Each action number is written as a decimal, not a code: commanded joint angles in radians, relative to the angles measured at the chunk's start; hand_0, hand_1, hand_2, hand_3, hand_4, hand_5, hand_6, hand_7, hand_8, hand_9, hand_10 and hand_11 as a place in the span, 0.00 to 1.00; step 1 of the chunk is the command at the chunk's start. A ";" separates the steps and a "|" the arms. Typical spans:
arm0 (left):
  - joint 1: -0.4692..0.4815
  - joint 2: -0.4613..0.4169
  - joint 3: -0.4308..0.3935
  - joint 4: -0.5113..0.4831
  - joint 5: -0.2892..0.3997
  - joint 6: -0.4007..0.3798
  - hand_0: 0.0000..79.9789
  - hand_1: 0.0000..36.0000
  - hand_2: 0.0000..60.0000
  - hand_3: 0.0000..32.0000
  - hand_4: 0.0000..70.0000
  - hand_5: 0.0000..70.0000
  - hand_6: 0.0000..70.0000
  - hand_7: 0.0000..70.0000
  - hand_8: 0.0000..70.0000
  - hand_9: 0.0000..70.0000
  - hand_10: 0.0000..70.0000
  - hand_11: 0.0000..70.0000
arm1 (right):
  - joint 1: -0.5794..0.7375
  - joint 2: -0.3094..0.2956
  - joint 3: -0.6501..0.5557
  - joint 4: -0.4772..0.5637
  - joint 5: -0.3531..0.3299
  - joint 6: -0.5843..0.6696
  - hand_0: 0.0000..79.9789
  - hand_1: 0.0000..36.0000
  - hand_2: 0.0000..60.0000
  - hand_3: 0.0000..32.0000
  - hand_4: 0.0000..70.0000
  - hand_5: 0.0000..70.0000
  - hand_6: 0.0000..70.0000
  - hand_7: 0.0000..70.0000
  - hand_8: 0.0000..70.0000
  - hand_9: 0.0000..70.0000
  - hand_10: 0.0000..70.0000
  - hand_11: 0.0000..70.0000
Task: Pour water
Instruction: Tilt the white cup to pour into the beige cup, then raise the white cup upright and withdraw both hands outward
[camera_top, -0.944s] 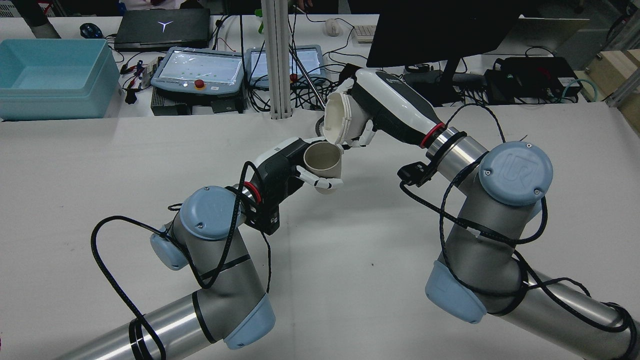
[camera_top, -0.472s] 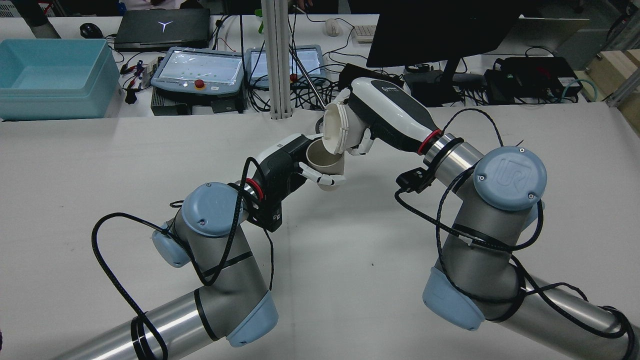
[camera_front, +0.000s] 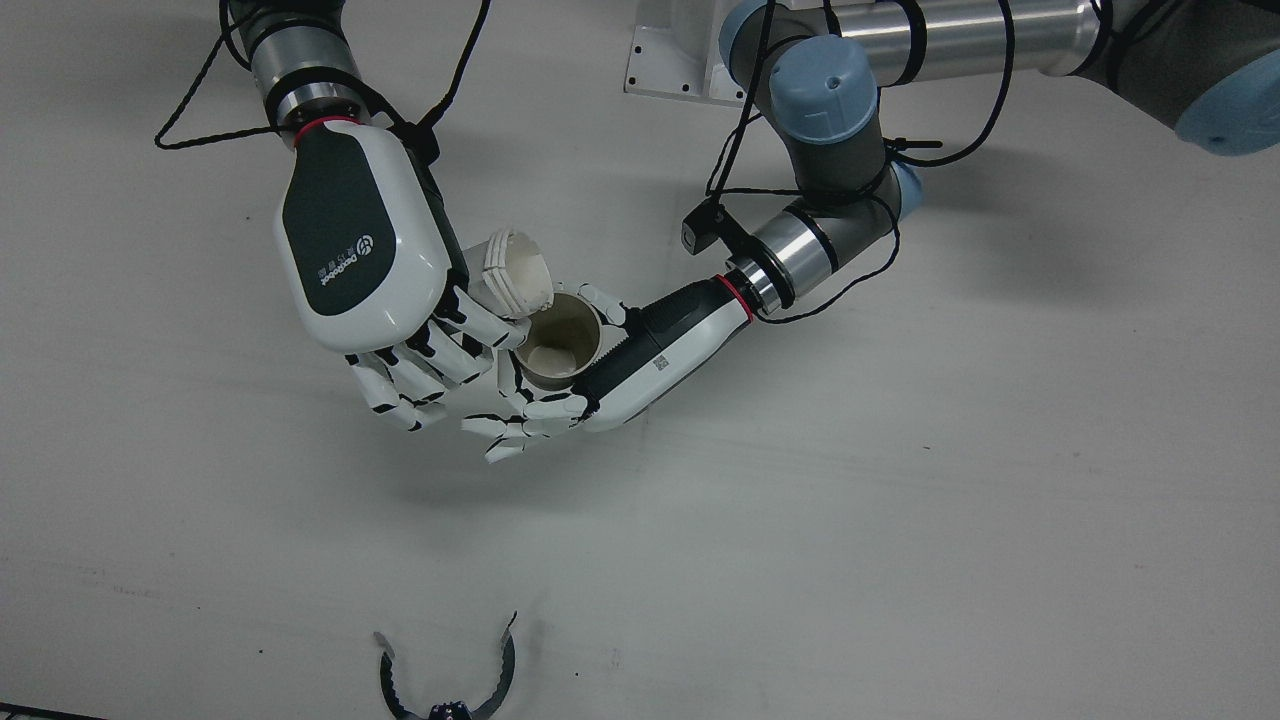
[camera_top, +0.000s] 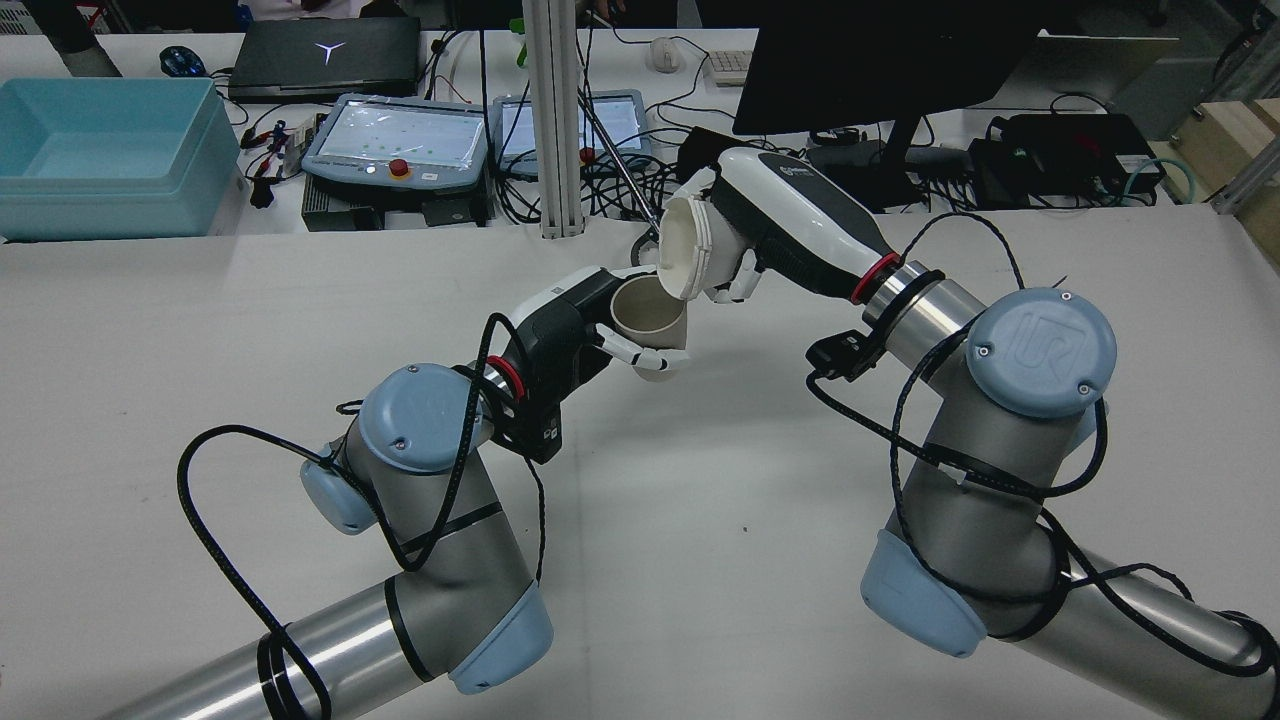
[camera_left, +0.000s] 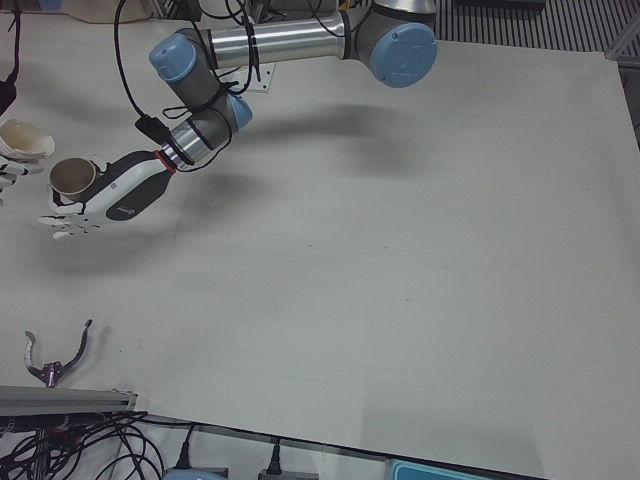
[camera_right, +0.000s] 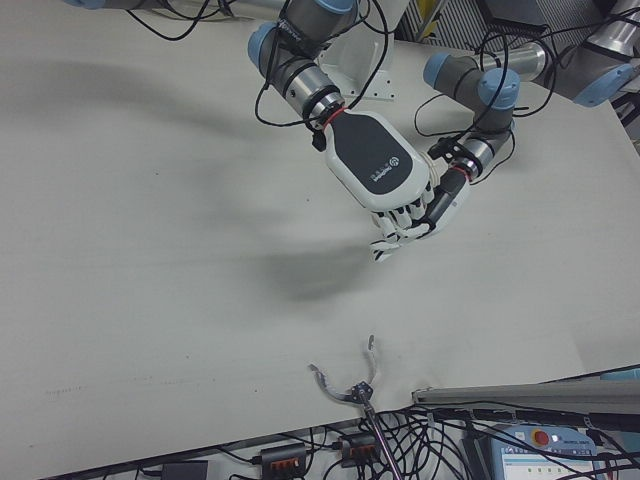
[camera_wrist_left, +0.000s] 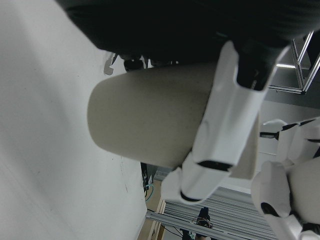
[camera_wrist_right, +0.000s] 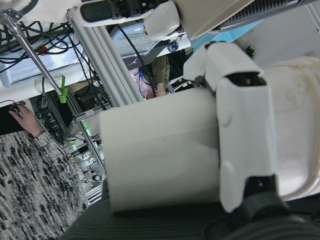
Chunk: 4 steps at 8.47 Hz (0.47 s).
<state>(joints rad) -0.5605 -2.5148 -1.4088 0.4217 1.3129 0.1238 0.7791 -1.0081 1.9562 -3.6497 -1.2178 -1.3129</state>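
Fingers (camera_front: 545, 405) of my left hand (camera_front: 610, 370) are wrapped round a tan cup (camera_front: 556, 343), holding it upright above the white tabletop (camera_front: 900, 480) with its mouth open to the ceiling. My right hand (camera_front: 365, 260) has its fingers (camera_front: 440, 350) curled round a white ribbed cup (camera_front: 512, 275), which is tipped well over so that its mouth faces down toward the tan cup. From the rear, the white cup's lower rim hangs right at the far edge of the tan cup's rim (camera_top: 640, 300); I cannot tell whether the two rims touch. From above, something pale lies in the bottom of the tan cup. I cannot make out any stream between the cups. Both cups are held clear of the tabletop, near its middle. A small dark claw-shaped tool (camera_front: 447, 680) lies by the tabletop's near edge, well apart from my hands. Across the tabletop, beyond the arms, sit a blue bin (camera_top: 105, 155) and two teach pendants (camera_top: 400, 140).
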 joint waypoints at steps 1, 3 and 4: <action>-0.009 0.013 -0.050 0.006 0.002 -0.009 1.00 1.00 1.00 0.00 0.61 1.00 0.32 0.23 0.18 0.09 0.09 0.19 | 0.095 -0.078 0.022 0.011 0.000 0.257 1.00 1.00 1.00 0.00 0.75 0.46 1.00 1.00 0.81 1.00 0.54 0.81; -0.038 0.046 -0.129 0.043 0.006 -0.007 1.00 1.00 1.00 0.00 0.59 1.00 0.31 0.22 0.17 0.09 0.09 0.19 | 0.168 -0.138 0.085 0.013 0.001 0.379 1.00 1.00 1.00 0.00 0.67 0.46 1.00 1.00 0.84 1.00 0.57 0.85; -0.047 0.060 -0.140 0.045 0.006 -0.007 1.00 1.00 1.00 0.00 0.60 1.00 0.31 0.22 0.17 0.09 0.09 0.19 | 0.216 -0.150 0.084 0.013 0.000 0.474 1.00 1.00 1.00 0.00 0.66 0.46 1.00 1.00 0.86 1.00 0.61 0.90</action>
<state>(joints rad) -0.5836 -2.4871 -1.4985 0.4489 1.3178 0.1164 0.9047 -1.1155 2.0169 -3.6385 -1.2166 -1.0128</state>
